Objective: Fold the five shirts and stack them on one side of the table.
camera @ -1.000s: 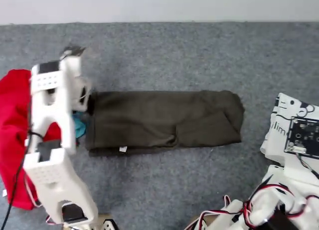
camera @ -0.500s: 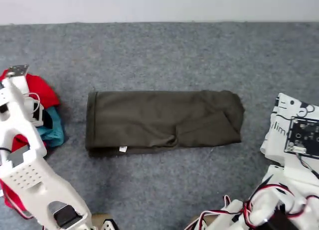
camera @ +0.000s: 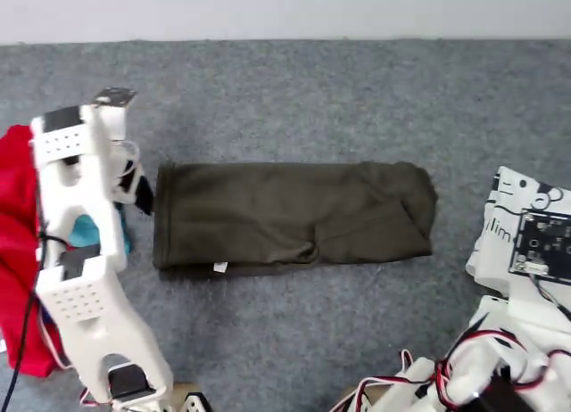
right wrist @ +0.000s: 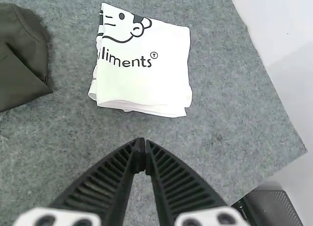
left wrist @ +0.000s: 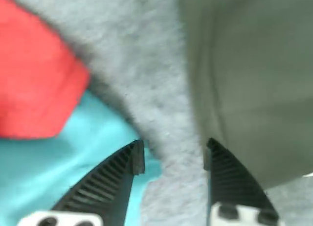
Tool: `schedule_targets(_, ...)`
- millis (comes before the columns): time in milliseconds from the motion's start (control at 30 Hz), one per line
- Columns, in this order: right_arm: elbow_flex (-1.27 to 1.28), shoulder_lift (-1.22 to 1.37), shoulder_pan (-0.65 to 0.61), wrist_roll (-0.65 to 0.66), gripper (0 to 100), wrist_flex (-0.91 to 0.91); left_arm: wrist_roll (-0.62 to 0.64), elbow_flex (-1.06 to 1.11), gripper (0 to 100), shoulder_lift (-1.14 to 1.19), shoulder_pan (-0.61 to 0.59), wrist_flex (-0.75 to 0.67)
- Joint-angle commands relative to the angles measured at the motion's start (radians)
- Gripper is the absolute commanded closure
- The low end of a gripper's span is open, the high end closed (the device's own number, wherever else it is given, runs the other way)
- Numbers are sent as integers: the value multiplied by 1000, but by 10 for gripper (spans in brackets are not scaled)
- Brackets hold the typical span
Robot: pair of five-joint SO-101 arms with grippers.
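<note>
A dark olive shirt (camera: pixel 285 218), folded into a long band, lies across the middle of the grey mat. My left gripper (camera: pixel 143 193) hangs just off its left end. In the left wrist view this gripper (left wrist: pixel 173 155) is open over bare mat, between the olive shirt (left wrist: pixel 254 89) and a teal shirt (left wrist: pixel 58 157). A red shirt (camera: pixel 18 251) and the teal shirt (camera: pixel 85 232) lie heaped at the left edge. A folded white printed shirt (right wrist: pixel 144 74) rests at the right. My right gripper (right wrist: pixel 145 147) is shut and empty above the mat, near the white shirt.
The right arm's base and wiring (camera: pixel 500 358) take up the front right corner. The mat's right edge (right wrist: pixel 274 89) lies just past the white shirt. A pale wall (camera: pixel 285 11) borders the back.
The left arm swung left over the red and teal heap, then came back right to the olive shirt's left end. The olive and white shirts and the right arm have not moved.
</note>
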Motion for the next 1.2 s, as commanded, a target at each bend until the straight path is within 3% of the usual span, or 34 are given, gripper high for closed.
schedule_targets(0,3,-1,7,9,984,39,54,-25,753,-8,51,-15)
schedule_targets(567,3,7,4,9,984,38,83,-45,749,192,101,-107)
schedule_targets(833,3,7,4,9,984,38,51,-48,991,233,169,-106)
schedule_targets(967,3,7,4,9,984,38,54,-68,987,224,178,-86)
schedule_targets(1167,3,7,4,9,984,38,55,-196,987,146,201,60)
